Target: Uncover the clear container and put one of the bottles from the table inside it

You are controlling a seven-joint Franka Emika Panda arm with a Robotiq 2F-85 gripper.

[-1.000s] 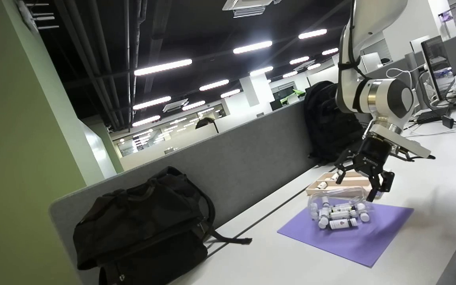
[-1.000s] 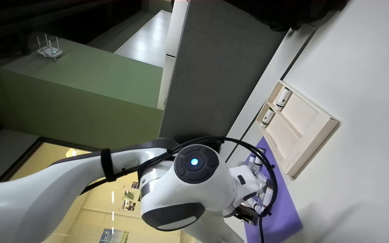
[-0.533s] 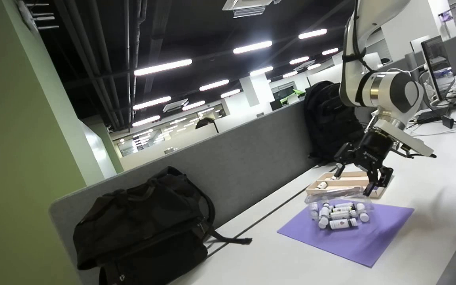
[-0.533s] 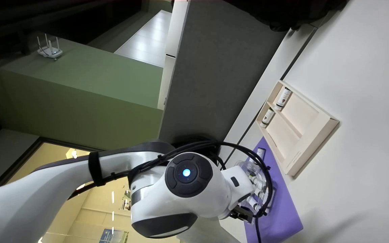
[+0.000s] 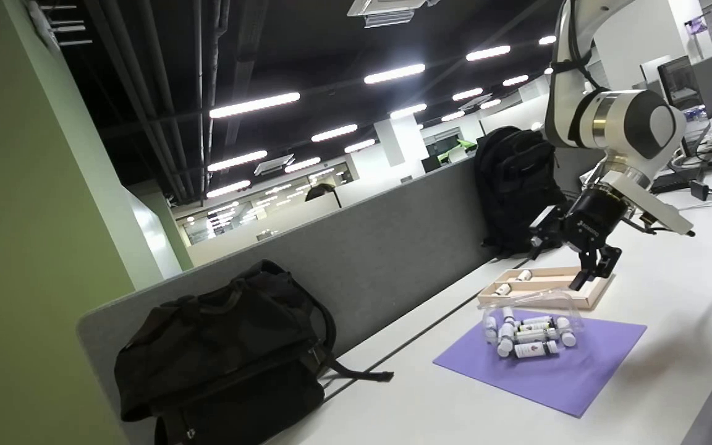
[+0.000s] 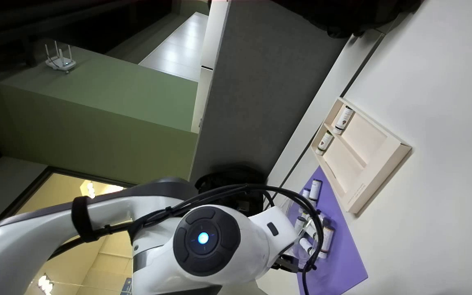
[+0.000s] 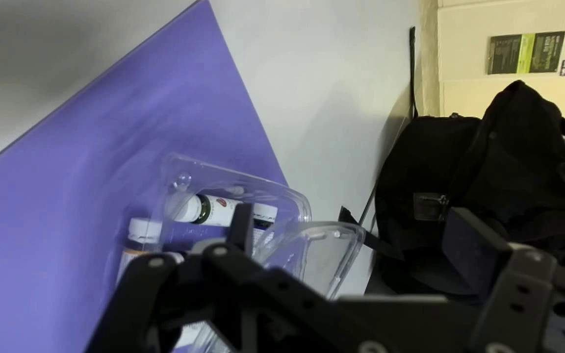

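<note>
pale table (image 5: 405, 408) along a grey partition (image 5: 393, 253), dark ceiling (image 5: 325, 43) overhead; gripper (image 5: 557, 267) with jaws spread wide.

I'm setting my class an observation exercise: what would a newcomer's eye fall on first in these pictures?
Probably the purple mat, a vivid patch on the pale table, with small white bottles and a clear box on it. Next, perhaps, the white arm at the upper right in an exterior view, its jaws open above the table. A bulky black backpack stands out at that picture's left.
</note>
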